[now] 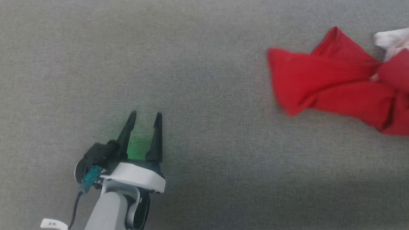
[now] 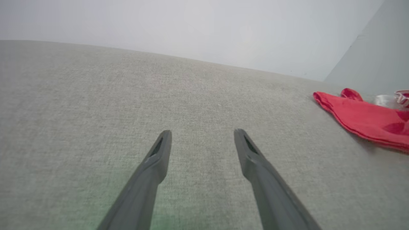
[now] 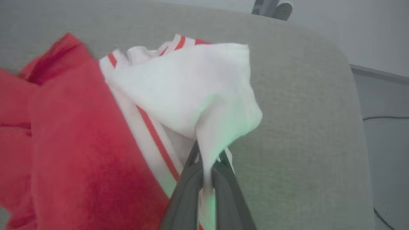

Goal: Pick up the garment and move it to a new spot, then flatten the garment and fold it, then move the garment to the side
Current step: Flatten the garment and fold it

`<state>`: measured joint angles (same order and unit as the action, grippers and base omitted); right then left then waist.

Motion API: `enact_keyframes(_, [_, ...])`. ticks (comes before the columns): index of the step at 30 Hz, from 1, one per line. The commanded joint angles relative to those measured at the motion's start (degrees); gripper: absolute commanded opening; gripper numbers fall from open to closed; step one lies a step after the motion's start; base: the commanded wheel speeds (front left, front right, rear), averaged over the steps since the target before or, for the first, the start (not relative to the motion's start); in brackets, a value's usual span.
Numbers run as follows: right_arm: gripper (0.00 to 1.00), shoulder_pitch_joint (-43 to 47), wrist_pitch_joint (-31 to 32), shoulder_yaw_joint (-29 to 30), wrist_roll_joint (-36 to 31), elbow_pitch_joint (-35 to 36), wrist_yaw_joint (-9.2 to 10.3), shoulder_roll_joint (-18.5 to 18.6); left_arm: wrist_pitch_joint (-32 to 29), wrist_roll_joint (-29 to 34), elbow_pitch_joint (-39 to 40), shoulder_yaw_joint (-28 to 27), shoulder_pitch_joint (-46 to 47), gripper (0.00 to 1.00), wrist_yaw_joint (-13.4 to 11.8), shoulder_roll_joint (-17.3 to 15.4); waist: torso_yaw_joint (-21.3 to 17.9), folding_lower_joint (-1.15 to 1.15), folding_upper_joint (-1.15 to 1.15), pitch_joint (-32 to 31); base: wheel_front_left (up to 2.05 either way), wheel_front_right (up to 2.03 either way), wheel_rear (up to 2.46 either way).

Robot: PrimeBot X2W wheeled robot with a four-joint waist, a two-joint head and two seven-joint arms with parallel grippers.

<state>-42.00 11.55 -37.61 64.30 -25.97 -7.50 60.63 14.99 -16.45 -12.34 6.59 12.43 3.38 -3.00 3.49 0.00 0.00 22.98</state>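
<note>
Red T-shirt (image 1: pixel 332 86) | likely soft, light, limp | right fingers (image 3: pixel 187 187) pinched on its white sleeve (image 3: pixel 191 89) | left fingers (image 1: pixel 156 137) apart, empty

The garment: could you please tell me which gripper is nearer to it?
Right. The right gripper has its jaws shut on the garment; the left gripper sits open, well apart.

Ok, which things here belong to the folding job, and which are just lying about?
Job: garment, pinched at its white sleeve by the shut right gripper; left gripper, open, apart from it.
Lying about: dark cable on the floor; grey device past the far edge of the grey surface.
</note>
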Motion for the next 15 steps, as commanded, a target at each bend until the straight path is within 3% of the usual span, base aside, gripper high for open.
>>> enact_keyframes(1, [0.00,1.0,-0.9,0.6,0.0,-2.0,0.01,0.1,0.3,0.6,0.4,0.0,1.2,1.00,0.3,0.1,-0.4,0.00,0.00,0.4,0.00,0.00,0.00])
enact_keyframes(7, [0.00,3.2,-3.5,2.1,-1.2,-13.8,0.01,-3.8,0.3,1.5,-0.2,0.7,3.8,1.00,1.0,0.0,-1.2,0.00,0.00,1.6,0.00,0.00,0.00])
enact_keyframes(11, [0.00,1.9,-6.5,2.7,-1.7,-17.8,0.01,-8.1,0.3,2.8,-0.9,0.8,6.7,1.00,2.0,-0.2,-2.6,0.00,0.00,2.1,0.00,0.00,0.00])
enact_keyframes(12, [0.89,1.2,-9.5,3.1,-2.5,-18.8,0.01,-9.9,0.3,3.5,-1.5,1.5,8.9,1.00,2.6,-1.2,-3.7,0.00,0.00,2.0,0.00,0.00,0.00])
enact_keyframes(13, [1.00,0.9,-11.4,3.5,-2.7,-19.5,0.01,-10.7,0.3,3.8,-1.9,2.2,10.5,1.00,3.0,-1.7,-4.3,0.00,0.00,1.9,0.00,0.00,0.00])
enact_keyframes(15, [1.00,0.9,-15.9,3.9,-3.7,-20.1,0.01,-11.9,-0.5,4.7,-3.1,4.5,14.5,1.00,3.5,-3.2,-5.6,0.00,0.00,1.4,0.00,0.00,0.00])
